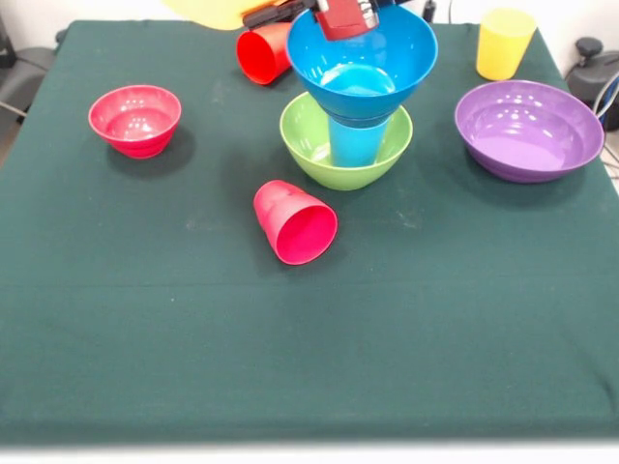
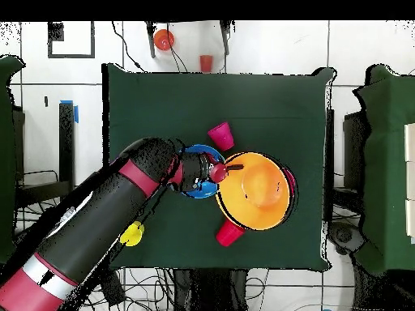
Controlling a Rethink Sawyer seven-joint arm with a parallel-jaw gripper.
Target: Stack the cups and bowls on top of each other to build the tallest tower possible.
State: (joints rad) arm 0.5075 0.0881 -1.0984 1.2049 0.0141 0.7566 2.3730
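A blue bowl [image 1: 361, 53] sits on a light blue cup [image 1: 355, 142], which stands inside a green bowl [image 1: 345, 145] at mid-table; these three form the tower. My gripper [image 1: 266, 14] is above and beside it, shut on the rim of the orange-yellow bowl [image 2: 255, 188], which hangs in the air and shows only as an edge [image 1: 218, 10] in the front view. One red cup [image 1: 295, 222] lies on its side in front of the tower, another [image 1: 264, 51] behind it. A yellow cup [image 1: 504, 43] stands upright. A purple bowl [image 1: 529, 129] and a red bowl [image 1: 135, 118] rest apart.
The dark green tablecloth [image 1: 290, 358] covers the whole table, with its broad front part bare. A black device [image 1: 592, 60] sits past the right edge. From above, the arm [image 2: 105, 219] crosses the table's corner, over cables on the floor [image 2: 203, 287].
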